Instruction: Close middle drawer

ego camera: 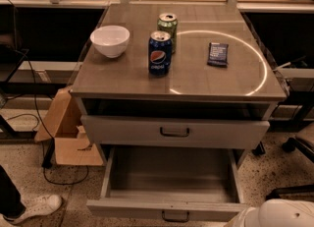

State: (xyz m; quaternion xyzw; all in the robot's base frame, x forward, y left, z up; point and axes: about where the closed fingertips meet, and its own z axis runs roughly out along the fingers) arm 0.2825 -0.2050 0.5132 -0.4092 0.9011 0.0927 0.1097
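Camera view: middle drawer open, approach step (gripper off-frame, state can't tell); white arm lower right; nxt: push drawer front in.

Overall light: I see a dim scene with a warm amber cast throughout.
Source: the light seems to fall from above, and the far edge of the tabletop is lit best.
Glare: a thin bright arc of reflection curves over the tabletop's right half.
Shadows: the gap under the tabletop is nearly black. The middle drawer is darkest at the back of its interior.
Highlights: the white bowl and the white arm shell are the brightest things.
Gripper: outside my frame; only that shell shows, at the bottom right corner.
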